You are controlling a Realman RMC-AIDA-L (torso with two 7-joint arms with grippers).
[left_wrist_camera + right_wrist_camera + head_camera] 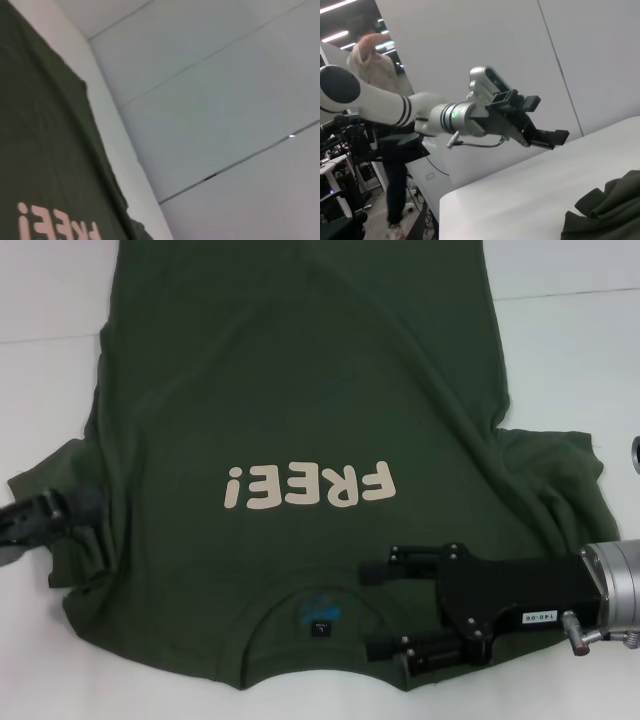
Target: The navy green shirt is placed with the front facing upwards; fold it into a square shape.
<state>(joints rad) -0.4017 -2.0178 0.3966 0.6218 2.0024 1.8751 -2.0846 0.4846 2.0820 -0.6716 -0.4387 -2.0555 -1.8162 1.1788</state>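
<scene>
Dark green shirt (300,420) lies spread front-up on the white table (560,350), collar nearest the robot, so the cream "FREE!" lettering (310,485) reads upside down in head view. Blue print and black label (320,625) show inside the collar. Body of shirt mostly flat w/ long soft creases; both sleeves are rumpled, esp. the one on the robot's left, which is bunched up.

Right gripper (385,608) sits over the shirt just beside the collar, on the robot's right of it, fingers pointing toward the robot's left. Its two black fingers are spread wide apart, nothing between them (one near the lettering's lower edge, the other close to the shoulder hem). Can't tell if they touch the cloth.

Left gripper (60,512) is at the bunched left sleeve, dark and partly out of shot at the edge of head view; can't tell if it grips the fabric or not.

Left wrist view: shirt edge (45,150) w/ part of the lettering, on the table. Right wrist view: left gripper (542,122) above the table, fingers apart there, and a fold of shirt (610,210) in the corner.
</scene>
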